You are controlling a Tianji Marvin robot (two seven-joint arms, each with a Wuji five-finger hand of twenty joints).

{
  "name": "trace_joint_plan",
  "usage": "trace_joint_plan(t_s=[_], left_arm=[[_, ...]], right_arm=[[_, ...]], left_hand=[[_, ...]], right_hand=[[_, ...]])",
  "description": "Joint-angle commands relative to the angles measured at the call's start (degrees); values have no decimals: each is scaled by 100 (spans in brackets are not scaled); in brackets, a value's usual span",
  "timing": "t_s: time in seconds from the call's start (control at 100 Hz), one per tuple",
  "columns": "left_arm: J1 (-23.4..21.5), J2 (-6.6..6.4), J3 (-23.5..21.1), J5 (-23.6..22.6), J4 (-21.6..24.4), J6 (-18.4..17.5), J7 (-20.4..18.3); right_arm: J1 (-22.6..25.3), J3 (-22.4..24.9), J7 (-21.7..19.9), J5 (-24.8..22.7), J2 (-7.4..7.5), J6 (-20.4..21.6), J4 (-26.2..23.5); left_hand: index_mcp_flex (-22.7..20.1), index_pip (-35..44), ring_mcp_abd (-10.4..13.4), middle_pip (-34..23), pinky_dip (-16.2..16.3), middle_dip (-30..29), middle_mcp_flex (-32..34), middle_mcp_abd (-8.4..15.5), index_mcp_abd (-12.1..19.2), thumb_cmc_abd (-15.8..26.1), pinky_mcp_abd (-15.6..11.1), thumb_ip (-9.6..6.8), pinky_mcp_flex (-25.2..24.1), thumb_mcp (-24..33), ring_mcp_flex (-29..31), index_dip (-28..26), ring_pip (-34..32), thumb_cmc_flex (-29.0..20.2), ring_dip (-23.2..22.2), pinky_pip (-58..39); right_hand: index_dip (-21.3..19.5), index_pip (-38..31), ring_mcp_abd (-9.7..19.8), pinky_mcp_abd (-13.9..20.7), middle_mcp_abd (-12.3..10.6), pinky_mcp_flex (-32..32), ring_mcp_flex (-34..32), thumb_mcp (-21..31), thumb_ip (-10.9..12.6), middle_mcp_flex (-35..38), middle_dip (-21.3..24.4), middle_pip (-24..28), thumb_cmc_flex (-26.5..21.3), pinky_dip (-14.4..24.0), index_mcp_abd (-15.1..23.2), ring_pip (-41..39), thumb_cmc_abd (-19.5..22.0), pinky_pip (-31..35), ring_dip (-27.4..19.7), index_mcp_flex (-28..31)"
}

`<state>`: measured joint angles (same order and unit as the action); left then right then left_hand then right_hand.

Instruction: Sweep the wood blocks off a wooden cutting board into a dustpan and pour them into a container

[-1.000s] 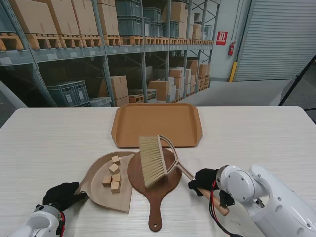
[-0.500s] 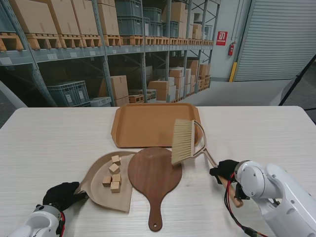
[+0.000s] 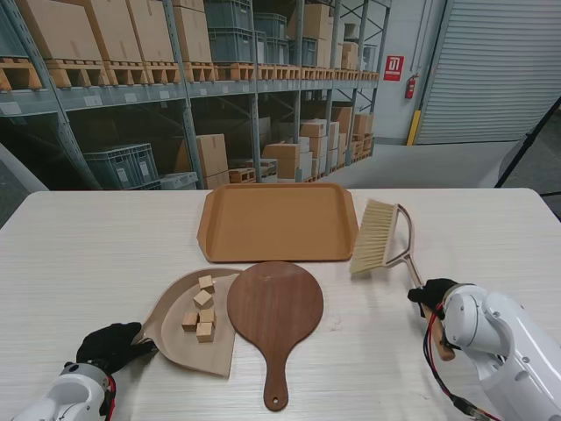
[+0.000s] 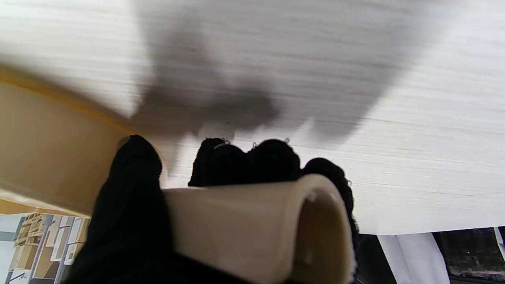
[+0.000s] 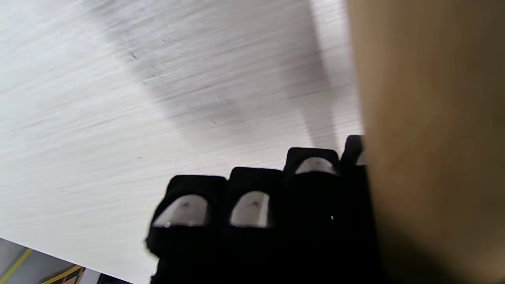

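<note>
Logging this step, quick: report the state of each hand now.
Left hand: closed on the dustpan handle.
Right hand: closed on the brush handle.

Blocks in the dustpan, brush held out at centre right.

I see my right hand (image 3: 431, 294) gripping the brush (image 3: 379, 237) handle, bristles beside the tray (image 3: 277, 223). My left hand (image 3: 110, 346) holds the dustpan (image 3: 180, 346) with five wood blocks (image 3: 202, 309), touching the bare cutting board (image 3: 275, 309) at lower centre.

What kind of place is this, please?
Probably a warehouse: tall storage racks hold cardboard boxes and grey crates, with a roller shutter door behind the table.
</note>
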<state>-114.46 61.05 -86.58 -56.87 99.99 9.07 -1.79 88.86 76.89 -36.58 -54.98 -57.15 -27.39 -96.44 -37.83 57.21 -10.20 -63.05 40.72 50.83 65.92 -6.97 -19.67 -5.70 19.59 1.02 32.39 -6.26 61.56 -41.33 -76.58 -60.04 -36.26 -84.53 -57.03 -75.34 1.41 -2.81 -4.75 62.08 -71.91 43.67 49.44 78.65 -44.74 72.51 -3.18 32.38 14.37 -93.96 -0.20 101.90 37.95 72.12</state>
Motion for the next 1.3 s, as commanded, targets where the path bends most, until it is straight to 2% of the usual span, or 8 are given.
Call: trace_joint_plan(t_s=[0.0,0.27,0.37,0.57,0.8,0.87,1.04,1.29], left_arm=[[-48,13,51,-9,-55,-21,-170],[-29,9,57,-13,-55,-42,-187],[-24,7,59,-16,-53,-50,-198],[-15,5,60,-15,-48,-59,-217],[-2,2,71,-13,-50,-64,-236],[4,1,76,-10,-52,-65,-242],[11,1,82,-1,-56,-63,-245],[27,1,87,10,-62,-42,-253]], right_arm=[[61,49,-47,-67,16,-75,106],[12,2,-221,-232,56,-266,465],[-60,-96,-303,-258,78,-338,625],[-156,-254,-367,-429,94,-378,867],[-101,-252,-144,-775,44,-364,939],[-67,-224,-22,-880,20,-348,933],[25,-125,114,-1213,-24,-156,876],[121,5,239,-1448,-49,259,819]], left_hand=[[-894,143,926,-1261,-59,11,448,682,-105,589,1,-94,7,645,547,42,-481,-818,-117,-329],[-895,142,926,-1259,-58,8,454,682,-111,594,1,-94,7,644,547,41,-481,-819,-117,-329],[-893,142,926,-1259,-58,8,454,682,-107,593,1,-95,7,644,547,40,-481,-822,-117,-329],[-892,141,926,-1259,-58,7,454,682,-109,593,1,-94,7,642,547,40,-481,-822,-118,-329],[-888,139,926,-1259,-58,7,454,682,-101,599,1,-93,7,640,547,39,-481,-822,-118,-329],[-895,141,926,-1259,-58,7,454,682,-104,597,1,-93,7,640,547,39,-481,-824,-118,-329],[-893,141,926,-1259,-58,6,454,682,-99,598,1,-92,7,635,547,39,-481,-819,-118,-329],[-892,139,926,-1259,-58,6,453,681,-100,598,1,-92,7,635,547,40,-481,-824,-118,-329]], right_hand=[[-106,-230,355,1365,310,438,-167,4629,346,421,26,168,-650,-112,219,-649,3708,1807,26,415],[-85,-201,320,1346,314,396,-156,4629,244,419,58,97,-602,-231,210,-586,3776,1807,-26,409],[-40,-111,272,1317,320,326,-161,4628,69,410,101,-40,-519,-481,213,-454,3892,1768,-131,398],[141,378,7,902,334,187,-211,4629,-630,427,177,-741,-222,-1010,212,162,4019,1258,-576,353],[408,1516,-485,-835,462,14,-282,4629,-1863,-8,224,-1980,298,-1776,66,1777,4019,-241,-1341,-2],[622,1900,-607,-1077,526,-313,-281,4629,-2245,-241,442,-2337,556,-1882,-17,2526,4019,-635,-1579,-182],[979,2376,-679,-1187,525,-831,-14,4629,-2504,-543,798,-2780,1197,-1958,-106,3365,4019,-1117,-1710,-427],[1221,2608,-641,-1155,464,-1200,292,4629,-2596,-774,947,-3055,1626,-1898,-34,3803,4019,-1463,-1672,-554]])
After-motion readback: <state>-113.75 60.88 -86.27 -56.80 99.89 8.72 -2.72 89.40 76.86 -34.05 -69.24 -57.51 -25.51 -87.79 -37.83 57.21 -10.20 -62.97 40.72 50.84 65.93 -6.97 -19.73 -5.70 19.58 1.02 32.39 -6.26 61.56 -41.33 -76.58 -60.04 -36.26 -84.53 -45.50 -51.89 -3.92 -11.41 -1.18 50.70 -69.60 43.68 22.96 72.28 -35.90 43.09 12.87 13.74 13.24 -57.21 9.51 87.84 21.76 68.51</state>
